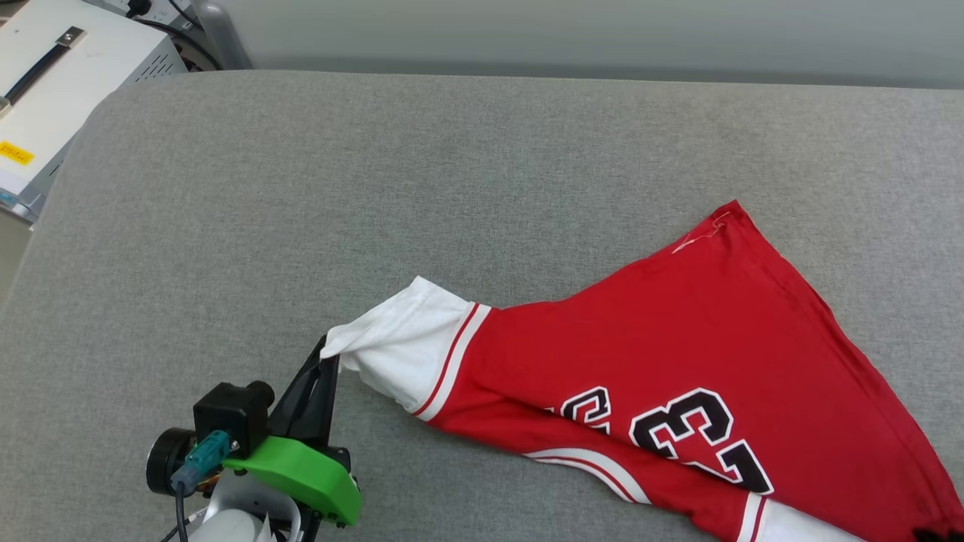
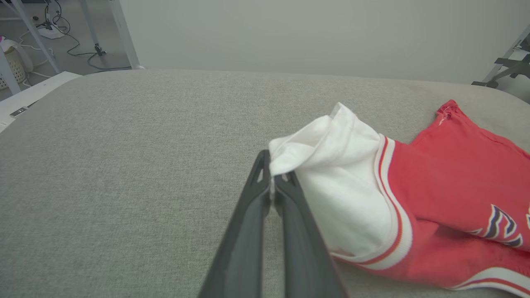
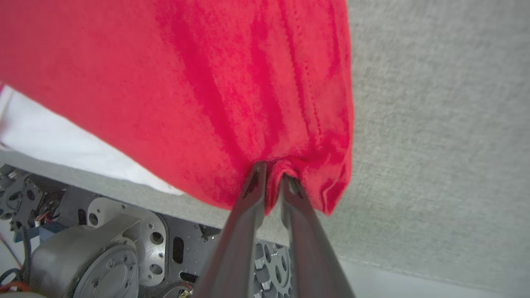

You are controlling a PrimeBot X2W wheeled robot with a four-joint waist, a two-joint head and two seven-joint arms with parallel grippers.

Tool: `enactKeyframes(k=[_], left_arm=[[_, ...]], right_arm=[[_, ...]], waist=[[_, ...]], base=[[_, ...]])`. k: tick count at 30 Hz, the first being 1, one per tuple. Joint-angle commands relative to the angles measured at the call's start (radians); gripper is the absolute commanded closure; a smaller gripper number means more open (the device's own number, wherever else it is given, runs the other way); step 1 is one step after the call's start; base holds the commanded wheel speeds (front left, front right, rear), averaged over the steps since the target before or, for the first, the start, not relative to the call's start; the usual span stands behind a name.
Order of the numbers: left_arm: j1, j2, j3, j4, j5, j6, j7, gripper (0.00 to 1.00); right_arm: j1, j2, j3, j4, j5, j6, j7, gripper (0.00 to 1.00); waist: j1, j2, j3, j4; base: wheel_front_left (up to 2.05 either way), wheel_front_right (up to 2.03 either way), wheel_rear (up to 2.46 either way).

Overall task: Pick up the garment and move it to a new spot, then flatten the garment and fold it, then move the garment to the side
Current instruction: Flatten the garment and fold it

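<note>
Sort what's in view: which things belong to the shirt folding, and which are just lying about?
In the job: shirt; left gripper, pinching it, and right gripper, opening at its hem; grey table under it.
Lying about: white box beside the table; cables on the floor.

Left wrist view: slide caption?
Left claw pinching the white sleeve of the red jersey on the grey fabric surface.

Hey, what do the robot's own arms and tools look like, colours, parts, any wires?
The left tool and right tool each have two long, slim, dark grey fingers with cut-out slots near the tips. Behind the left one sit a bright green bracket, a boxy black camera and a teal plug with a dark cable, on a pale forearm.
</note>
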Motion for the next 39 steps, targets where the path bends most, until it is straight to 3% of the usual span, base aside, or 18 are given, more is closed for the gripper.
enactKeyframes(k=[1, 9, 15, 23, 32, 39], left_arm=[[0.015, 0.006, 0.002, 0.002, -0.005, 0.004, -0.004, 1.0], [0.008, 0.007, -0.001, -0.005, 0.0, 0.006, -0.006, 1.0], [-0.022, -0.001, -0.01, -0.009, 0.011, 0.001, -0.004, 1.0], [-0.086, -0.023, -0.026, -0.009, 0.034, -0.013, -0.006, 1.0], [-0.155, -0.064, -0.046, 0.002, 0.06, -0.03, -0.013, 1.0], [-0.197, -0.086, -0.052, 0.011, 0.074, -0.042, -0.018, 1.0]], right_arm=[[-0.008, 0.008, -0.042, -0.016, -0.021, -0.001, -0.025, 0.0], [-0.087, 0.018, -0.269, -0.197, -0.11, -0.001, -0.045, 0.0], [-0.23, 0.039, -0.32, -0.317, -0.18, -0.001, -0.002, 0.0], [-0.511, 0.048, -0.171, -0.282, -0.224, -0.001, 0.114, 0.0], [-0.792, 0.084, 0.031, -0.043, -0.224, -0.001, 0.301, 0.0], [-0.922, 0.124, 0.133, 0.112, -0.224, -0.001, 0.286, 0.0]], waist=[[0.0001, 0.0035, -0.005, -0.004], [0.0001, 0.0035, 0.002, -0.002], [0.0001, 0.0035, 0.036, 0.019], [0.0001, 0.0035, 0.114, 0.065], [0.0001, 0.0035, 0.205, 0.122], [0.0001, 0.0035, 0.27, 0.152]], base=[[0.0, 0.0, 0.0], [0.0, 0.0, 0.0], [0.0, 0.0, 0.0], [0.0, 0.0, 0.0], [0.0, 0.0, 0.0], [0.0, 0.0, 0.0]])
